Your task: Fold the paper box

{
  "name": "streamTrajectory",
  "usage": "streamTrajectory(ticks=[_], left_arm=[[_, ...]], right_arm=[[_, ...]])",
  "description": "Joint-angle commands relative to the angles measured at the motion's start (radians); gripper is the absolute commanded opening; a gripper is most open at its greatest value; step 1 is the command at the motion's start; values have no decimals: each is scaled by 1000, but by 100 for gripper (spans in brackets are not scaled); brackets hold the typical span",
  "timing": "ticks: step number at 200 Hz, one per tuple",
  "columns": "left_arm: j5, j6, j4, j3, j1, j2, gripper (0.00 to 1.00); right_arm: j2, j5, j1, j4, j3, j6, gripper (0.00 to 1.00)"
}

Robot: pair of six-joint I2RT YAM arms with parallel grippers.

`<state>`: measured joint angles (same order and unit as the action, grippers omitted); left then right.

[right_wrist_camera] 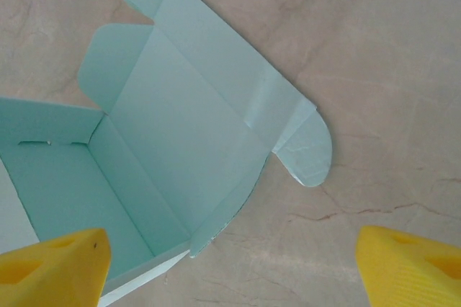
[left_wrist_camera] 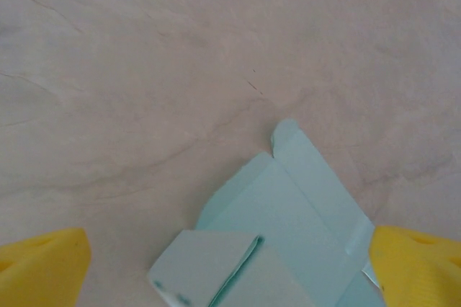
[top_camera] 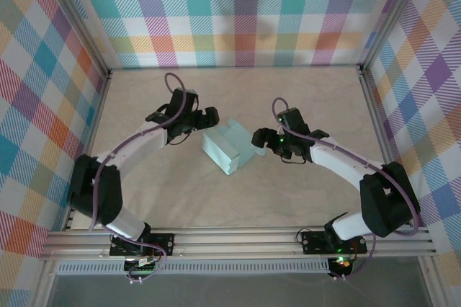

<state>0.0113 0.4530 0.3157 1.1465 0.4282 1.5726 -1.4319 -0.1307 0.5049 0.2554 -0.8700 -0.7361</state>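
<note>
Pale mint-blue thin-card paper box (top_camera: 229, 150) sits mid-bench between both arms, partly folded. The tray body is formed with its walls up. The lid panel (right_wrist_camera: 194, 98) is swung open on the right arm's side, and a rounded tab (right_wrist_camera: 306, 152) sticks out at its corner. I can't tell whether the lid lies flat or tilted.

The beige marbled bench (top_camera: 288, 199) is bare around it.

Left gripper (top_camera: 207, 115) is just beside the box's far-left end. Its yellow fingers (left_wrist_camera: 43, 264) are spread wide with the box low between them, nothing clamped.

Right gripper (top_camera: 258, 138) is just beside the lid side. Its yellow fingers (right_wrist_camera: 410, 264) are wide apart too, holding nothing, with the tray corner near the left finger.
</note>
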Motion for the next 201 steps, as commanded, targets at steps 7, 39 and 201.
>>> streamTrajectory(ticks=[7, 39, 201], left_arm=[[104, 0, 45, 37, -9, 67, 88], [123, 17, 30, -33, -9, 57, 79], [-43, 240, 47, -594, -9, -588, 81]], right_arm=[[-14, -51, -2, -54, 21, -67, 87], [-40, -105, -2, -97, 44, -95, 87], [-162, 14, 116, 108, -133, 5, 70]])
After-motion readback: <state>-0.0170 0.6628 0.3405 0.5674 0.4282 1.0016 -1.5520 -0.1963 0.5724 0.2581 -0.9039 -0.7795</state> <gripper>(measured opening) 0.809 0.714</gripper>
